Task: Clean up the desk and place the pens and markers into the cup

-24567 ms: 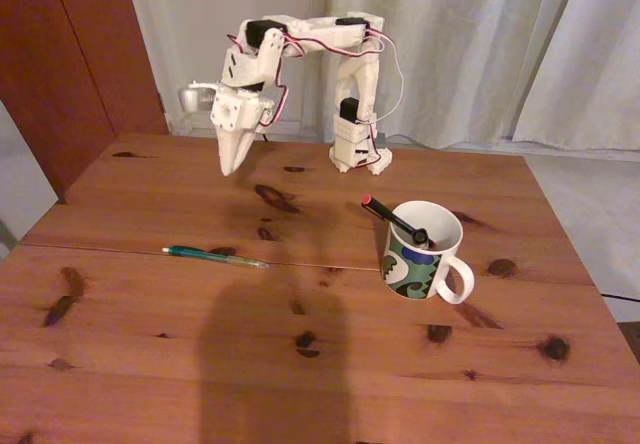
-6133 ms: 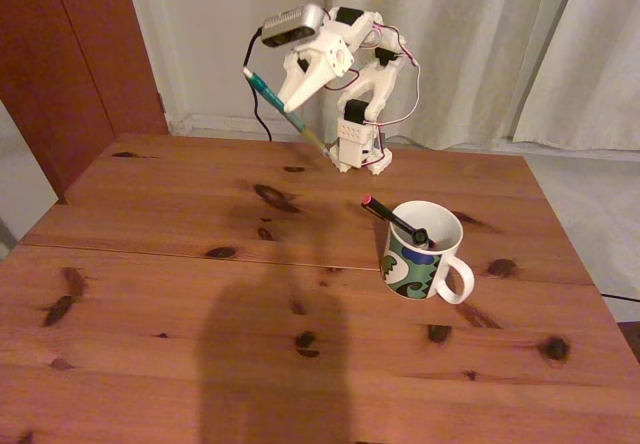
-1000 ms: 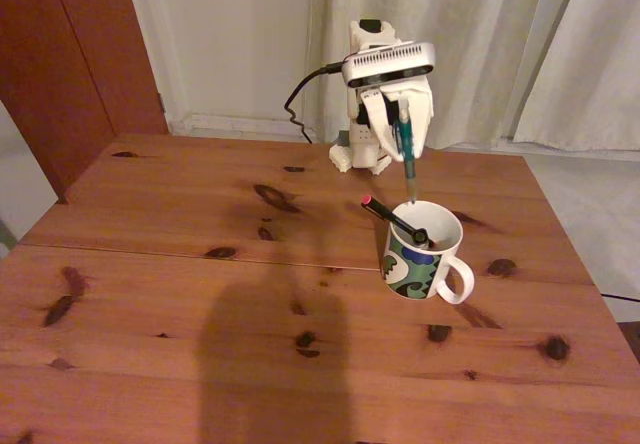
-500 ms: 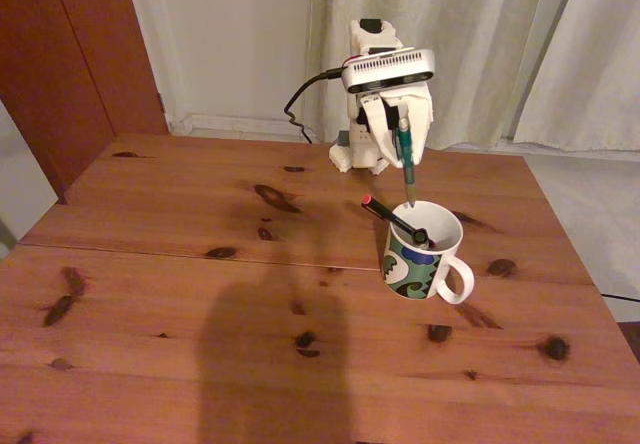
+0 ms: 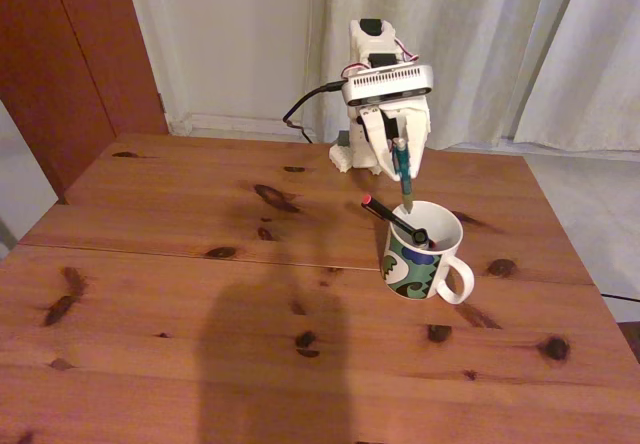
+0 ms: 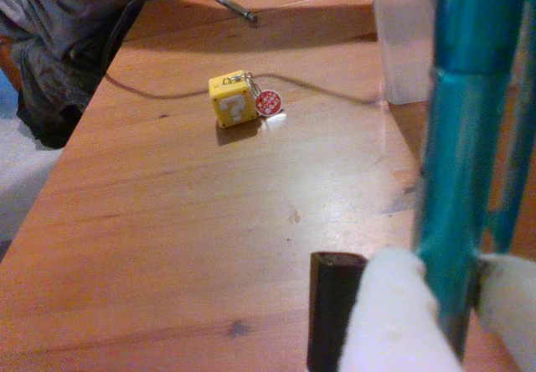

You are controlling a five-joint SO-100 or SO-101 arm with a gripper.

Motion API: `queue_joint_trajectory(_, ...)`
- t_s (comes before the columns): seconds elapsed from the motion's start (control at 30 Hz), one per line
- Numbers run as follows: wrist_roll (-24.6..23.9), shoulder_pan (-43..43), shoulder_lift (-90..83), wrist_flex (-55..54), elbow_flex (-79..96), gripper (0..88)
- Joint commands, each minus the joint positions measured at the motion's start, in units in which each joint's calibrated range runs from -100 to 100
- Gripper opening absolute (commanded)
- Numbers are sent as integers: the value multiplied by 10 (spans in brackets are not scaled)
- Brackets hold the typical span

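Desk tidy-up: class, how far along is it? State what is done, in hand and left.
Done: a black pen leans in the cup.
In hand: the gripper holds the teal pen upright, tip at the cup's rim.
Left: releasing it. The desk shows no other pens.

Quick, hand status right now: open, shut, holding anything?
Hand: shut on the teal-green pen, held nearly upright with its lower tip at the mouth of the cup.

Desk (image 5: pixel 180 294): knotty reddish pine, smooth, soft sheen. Mug (image 5: pixel 425 259): glossy glazed ceramic. Teal pen (image 6: pixel 456 162): shiny translucent plastic; curtain (image 5: pixel 520 44) matt cloth.
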Motion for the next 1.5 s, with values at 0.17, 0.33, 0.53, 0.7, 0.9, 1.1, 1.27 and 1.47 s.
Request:
queue_joint_trajectory(0.17,4,2,-8,-11,-6,114)
queue_joint_trajectory(0.33,4,2,-8,-10,-6,116)
queue_joint_trajectory(0.53,4,2,-7,-10,-6,73)
queue_joint_trajectory(0.7,3,2,-8,8,-1,8)
queue_joint_trajectory(0.9,2,2,-10,138,7,6)
queue_joint_trajectory(1.1,4,2,-10,264,6,6)
queue_joint_trajectory(1.27,4,2,-44,379,5,5)
queue_joint_trajectory(1.47,14,-2,-154,485,57,5)
